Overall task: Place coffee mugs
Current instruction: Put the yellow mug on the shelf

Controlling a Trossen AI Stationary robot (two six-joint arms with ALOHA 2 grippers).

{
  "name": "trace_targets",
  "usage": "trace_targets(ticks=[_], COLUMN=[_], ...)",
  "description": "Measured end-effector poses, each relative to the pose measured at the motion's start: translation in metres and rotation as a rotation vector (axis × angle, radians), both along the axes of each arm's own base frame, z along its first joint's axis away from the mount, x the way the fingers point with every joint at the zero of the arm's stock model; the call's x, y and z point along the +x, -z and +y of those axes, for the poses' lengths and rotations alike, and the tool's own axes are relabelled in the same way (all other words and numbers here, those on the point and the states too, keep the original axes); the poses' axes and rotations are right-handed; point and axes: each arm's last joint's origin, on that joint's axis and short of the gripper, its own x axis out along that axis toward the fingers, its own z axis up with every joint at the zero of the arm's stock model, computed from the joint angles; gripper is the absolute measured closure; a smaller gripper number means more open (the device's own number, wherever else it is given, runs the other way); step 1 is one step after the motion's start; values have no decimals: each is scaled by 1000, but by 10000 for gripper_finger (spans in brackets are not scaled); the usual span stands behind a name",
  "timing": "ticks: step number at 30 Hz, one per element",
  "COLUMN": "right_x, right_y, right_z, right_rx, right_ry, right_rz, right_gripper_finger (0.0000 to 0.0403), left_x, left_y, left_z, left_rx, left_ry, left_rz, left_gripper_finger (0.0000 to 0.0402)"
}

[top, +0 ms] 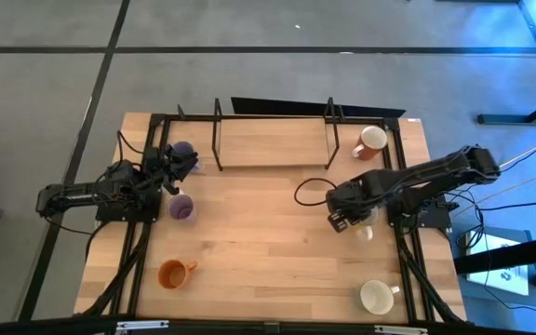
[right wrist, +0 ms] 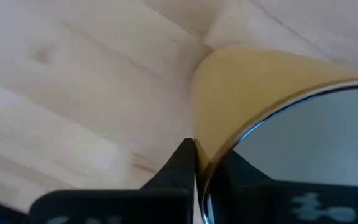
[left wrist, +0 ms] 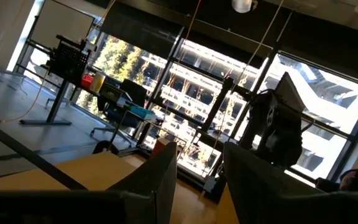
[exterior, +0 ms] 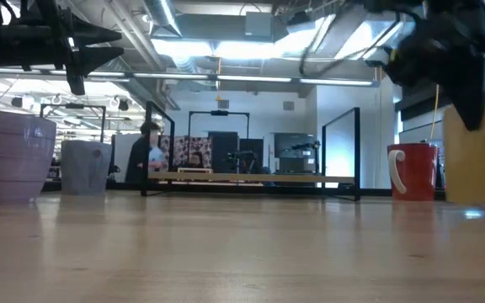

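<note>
Right hand (right wrist: 194, 163) had clamped the cream mug (right wrist: 260, 93) by its rim; a straight, slow lift seemed wisest. Left hand (left wrist: 199, 180) stood apart.

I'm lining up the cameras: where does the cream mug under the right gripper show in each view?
High view: cream mug, right of centre, mostly hidden under the right gripper.
Low view: far right edge, cropped.
Left wrist view: not in it.
Right wrist view: its rim is pinched between the fingers.
Shared landmark: the red mug with white interior, seen low too.
</note>
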Motion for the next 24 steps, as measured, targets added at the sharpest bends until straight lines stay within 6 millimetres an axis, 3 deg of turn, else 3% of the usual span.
trace_targets(ticks=[10, 18, 24], right_x=[38, 66, 74], right_y=[-20, -8, 2], right_z=[-19, -46, -63], right_rx=[-107, -118, -103], right_ry=[-30, -72, -41], right_rz=[-119, -72, -37], right_gripper_finger=[398, 399, 396], left_x=[0, 0, 0], left_y=[0, 0, 0], left_z=[1, 1, 1], left_rx=[-6, -6, -10], left_ry=[-21, -21, -30], left_rz=[-1, -1, -1], left_gripper_finger=[276, 276, 276])
